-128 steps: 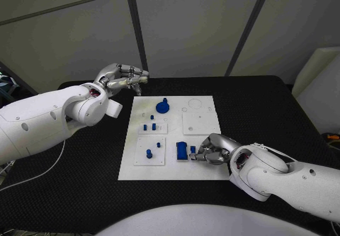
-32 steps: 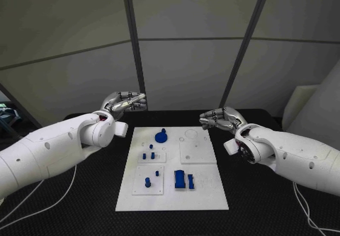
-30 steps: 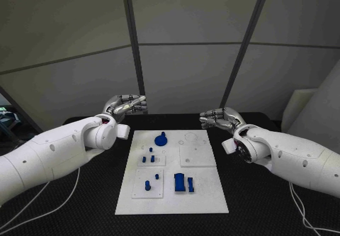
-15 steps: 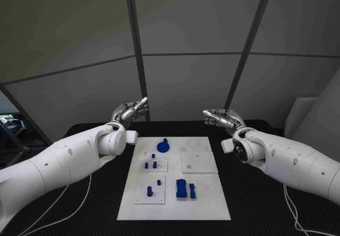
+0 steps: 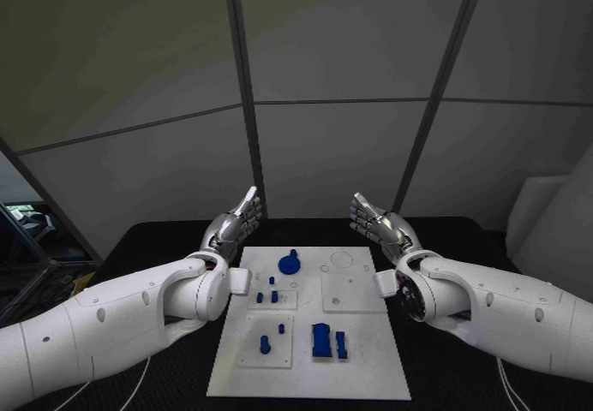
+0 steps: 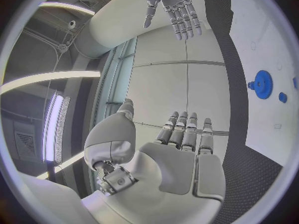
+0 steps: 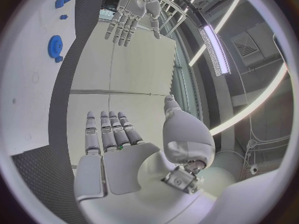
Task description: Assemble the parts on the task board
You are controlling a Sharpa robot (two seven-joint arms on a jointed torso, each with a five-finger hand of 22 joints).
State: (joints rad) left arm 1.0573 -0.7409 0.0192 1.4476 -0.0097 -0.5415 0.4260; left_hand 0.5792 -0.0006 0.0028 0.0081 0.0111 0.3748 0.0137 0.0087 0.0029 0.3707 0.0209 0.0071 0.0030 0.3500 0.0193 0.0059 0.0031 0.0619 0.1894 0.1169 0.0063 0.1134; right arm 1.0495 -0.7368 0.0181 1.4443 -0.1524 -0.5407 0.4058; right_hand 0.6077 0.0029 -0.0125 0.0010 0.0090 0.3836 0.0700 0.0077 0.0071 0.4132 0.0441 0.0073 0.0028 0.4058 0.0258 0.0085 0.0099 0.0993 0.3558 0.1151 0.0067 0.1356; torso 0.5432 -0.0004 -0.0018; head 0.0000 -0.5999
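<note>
The white task board (image 5: 371,377) lies mid-table. A round blue part (image 5: 290,264) stands near its far edge, small blue pegs (image 5: 263,344) stand in its left plates, and two blue blocks (image 5: 320,340) sit near the front middle. My left hand (image 5: 241,219) and right hand (image 5: 372,219) are raised beyond the board's far edge, fingers straight and apart, holding nothing. In the left wrist view my left hand (image 6: 181,144) is flat and the right hand (image 6: 171,10) faces it; the round blue part (image 6: 261,83) sits on the board (image 6: 274,45). The right wrist view mirrors this: right hand (image 7: 112,139), left hand (image 7: 134,12), round part (image 7: 55,46).
The black table (image 5: 470,257) runs around the board on all sides. Grey wall panels (image 5: 333,145) stand behind it.
The right hand has left the blue blocks at the board's front and risen to the far edge. Both hands have straightened their fingers. The camera has tilted up.
</note>
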